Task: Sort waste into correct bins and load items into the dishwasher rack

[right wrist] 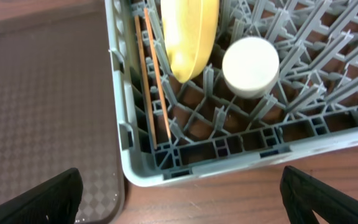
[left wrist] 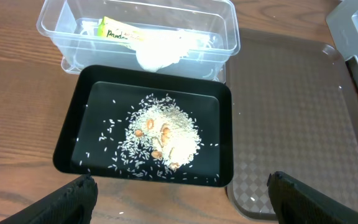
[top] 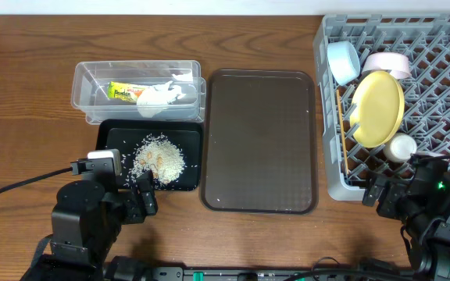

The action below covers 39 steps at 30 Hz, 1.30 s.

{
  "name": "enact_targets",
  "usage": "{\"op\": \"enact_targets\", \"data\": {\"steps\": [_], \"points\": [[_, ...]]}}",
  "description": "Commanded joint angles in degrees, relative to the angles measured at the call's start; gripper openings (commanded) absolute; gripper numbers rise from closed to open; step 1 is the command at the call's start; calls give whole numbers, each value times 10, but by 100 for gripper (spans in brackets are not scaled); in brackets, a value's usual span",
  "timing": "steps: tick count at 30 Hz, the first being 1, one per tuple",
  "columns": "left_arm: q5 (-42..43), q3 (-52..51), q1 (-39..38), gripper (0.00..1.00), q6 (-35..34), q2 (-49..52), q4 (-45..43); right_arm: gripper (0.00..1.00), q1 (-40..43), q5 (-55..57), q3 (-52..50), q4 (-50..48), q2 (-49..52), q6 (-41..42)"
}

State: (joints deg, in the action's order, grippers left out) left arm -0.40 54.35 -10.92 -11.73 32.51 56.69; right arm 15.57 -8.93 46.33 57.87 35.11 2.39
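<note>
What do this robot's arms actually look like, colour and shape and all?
Both are matte black and blocky. The left arm carries a small white-topped box with a black cable trailing off to the side. The right arm shows a tiny green light. Each ends in two dark, wedge-shaped fingers.

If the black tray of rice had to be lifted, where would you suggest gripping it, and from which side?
I would take the black tray by its near long rim, coming from the robot's side with the left gripper, one finger inside the wall. The clear tub crowds the far rim, the brown serving tray the right one, and the rice lies mid-tray.
</note>
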Motion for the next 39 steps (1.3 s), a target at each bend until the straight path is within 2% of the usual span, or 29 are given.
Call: {"op": "enact_targets", "data": {"steps": [1, 5, 9, 18, 29, 30, 35, 39], "points": [[-3, -5, 2, 91, 5, 0, 0, 99, 6, 13, -4, -1, -2, 2], [-3, -5, 2, 91, 5, 0, 0, 99, -1, 7, -9, -42, -18, 1], [-3, -5, 2, 91, 5, 0, 0, 99, -34, 17, -47, -136, -74, 1], [-3, -5, 2, 91, 5, 0, 0, 99, -83, 16, -249, -407, -268, 2], [-3, -5, 2, 91, 5, 0, 0, 99, -85, 9, -449, -634, -348, -25], [-3, -5, 2, 91, 5, 0, 0, 99, -85, 3, -462, -640, -348, -26], [-3, -5, 2, 91, 5, 0, 0, 99, -85, -17, -460, -546, -348, -33], [-3, -5, 2, 91, 5, 0, 0, 99, -85, -16, -460, -546, -345, -33]]}}
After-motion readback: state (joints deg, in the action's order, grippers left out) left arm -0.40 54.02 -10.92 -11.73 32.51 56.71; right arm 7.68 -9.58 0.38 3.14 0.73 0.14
